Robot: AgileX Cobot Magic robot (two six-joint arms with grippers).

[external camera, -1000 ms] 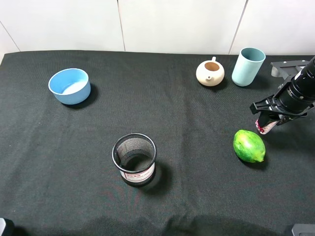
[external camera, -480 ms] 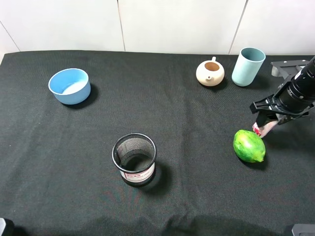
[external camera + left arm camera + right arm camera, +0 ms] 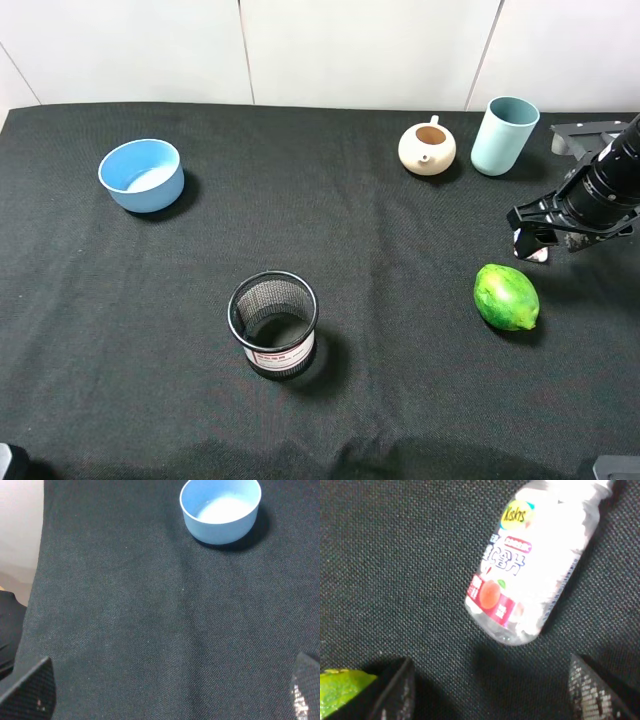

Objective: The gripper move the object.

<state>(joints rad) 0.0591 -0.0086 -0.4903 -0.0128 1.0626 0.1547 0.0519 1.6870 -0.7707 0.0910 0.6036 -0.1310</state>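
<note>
The small white bottle (image 3: 530,575) with a red-pink label lies on its side on the black cloth. In the right wrist view it lies just beyond my right gripper (image 3: 487,680), whose fingers (image 3: 395,690) stand wide apart and touch nothing. In the exterior view the right gripper (image 3: 545,225) hovers over the bottle (image 3: 532,251), which mostly hides under it. My left gripper (image 3: 165,695) is open and empty over bare cloth.
A green fruit (image 3: 506,296) lies close in front of the bottle; its edge shows in the right wrist view (image 3: 340,690). A cream teapot (image 3: 427,147) and teal cup (image 3: 503,135) stand behind. A blue bowl (image 3: 142,174) and mesh holder (image 3: 273,323) stand left.
The right gripper has stayed where it was. The bottle has moved a little, and less of it shows beneath the gripper.
</note>
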